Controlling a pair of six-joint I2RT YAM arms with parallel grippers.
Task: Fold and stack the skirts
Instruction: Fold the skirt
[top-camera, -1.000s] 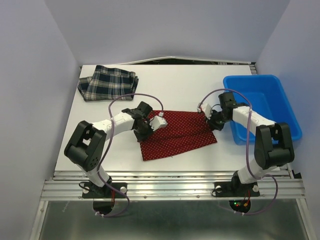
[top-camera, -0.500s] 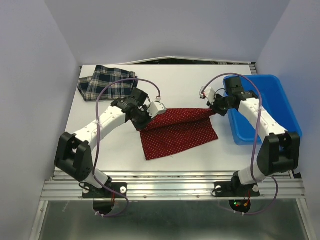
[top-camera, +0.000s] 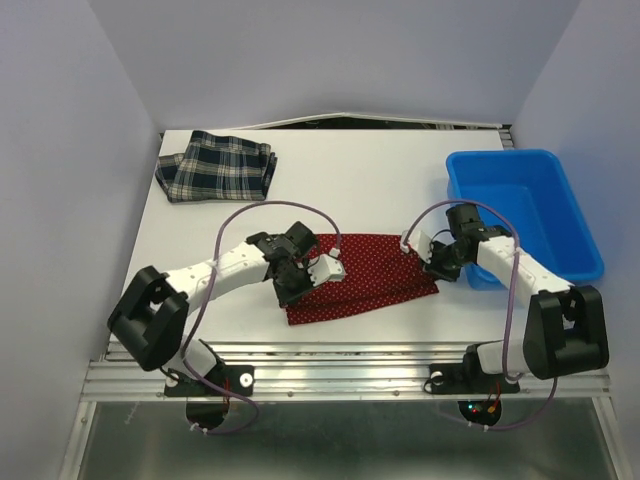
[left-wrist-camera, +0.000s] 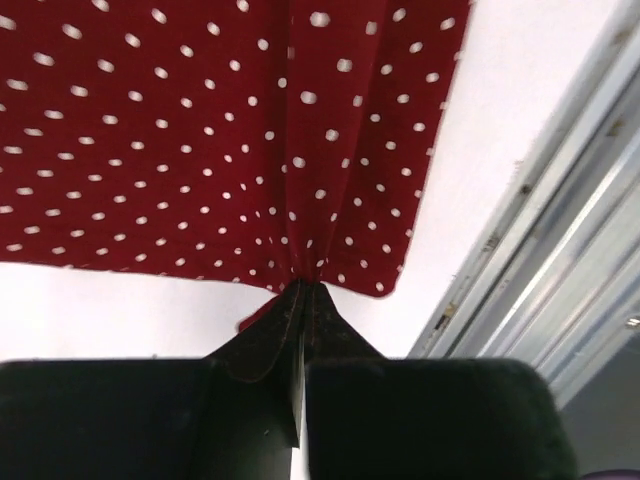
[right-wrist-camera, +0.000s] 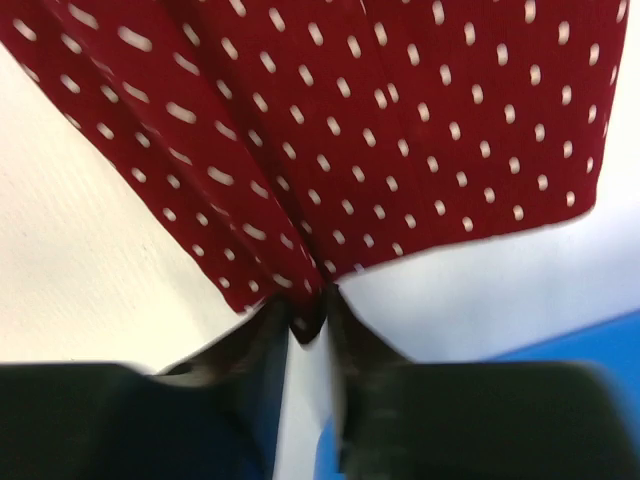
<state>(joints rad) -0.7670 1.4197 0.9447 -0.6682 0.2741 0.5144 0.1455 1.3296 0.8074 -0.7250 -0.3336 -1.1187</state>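
The red skirt with white polka dots (top-camera: 375, 272) lies folded in half near the table's front edge. My left gripper (top-camera: 296, 284) is shut on its left corner, and the left wrist view shows the jaws (left-wrist-camera: 303, 292) pinching the gathered hem of the red cloth (left-wrist-camera: 200, 130). My right gripper (top-camera: 433, 262) is starting to open on its right corner, and the right wrist view shows the jaws (right-wrist-camera: 310, 312) still around the red cloth (right-wrist-camera: 400, 120). The plaid skirt (top-camera: 216, 166) lies folded at the far left corner, away from both grippers.
A blue plastic bin (top-camera: 525, 205) stands at the right edge, just beside my right arm. The table's metal front rail (top-camera: 340, 355) runs close below the red skirt and also shows in the left wrist view (left-wrist-camera: 560, 260).
Both grippers lifted the far edge of the red skirt, then carried it toward the front and down. The skirt now lies doubled over and narrower.
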